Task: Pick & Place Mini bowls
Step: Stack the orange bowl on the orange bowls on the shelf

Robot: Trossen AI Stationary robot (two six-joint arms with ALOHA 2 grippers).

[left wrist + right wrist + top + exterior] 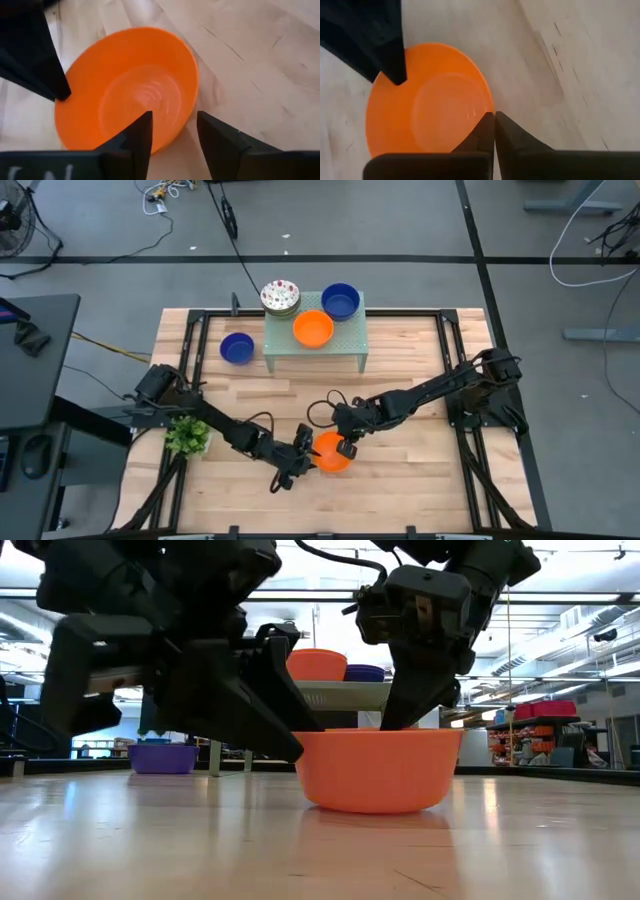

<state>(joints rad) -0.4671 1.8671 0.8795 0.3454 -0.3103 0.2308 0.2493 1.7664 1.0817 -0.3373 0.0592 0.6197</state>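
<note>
An orange mini bowl [331, 459] stands on its base on the table's near middle [380, 772]. My right gripper [494, 116] is shut on its rim on the right-hand side. My left gripper [175, 117] is open at the opposite side of the rim, with one finger over the inside and one outside. On the pale green stand [350, 340] sit an orange bowl [313, 328], a blue bowl [340, 301] and a stack of speckled bowls [280, 297]. Another blue bowl [237, 347] sits on the table left of the stand. My right gripper pinches the orange bowl's rim [485, 107] between its two fingers [517, 142], one inside the wall and one outside. The fingers come from above, slanting in from the table's right [408, 710]. The bowl stays upright with its base on the table. My left gripper stands astride the rim [189, 107] from the table's left; I cannot tell whether either finger touches it.
A small green plant [187, 436] stands at the table's left edge beside the left arm. The stand takes up the far middle. Bare wood lies right of the orange bowl and between it and the stand.
</note>
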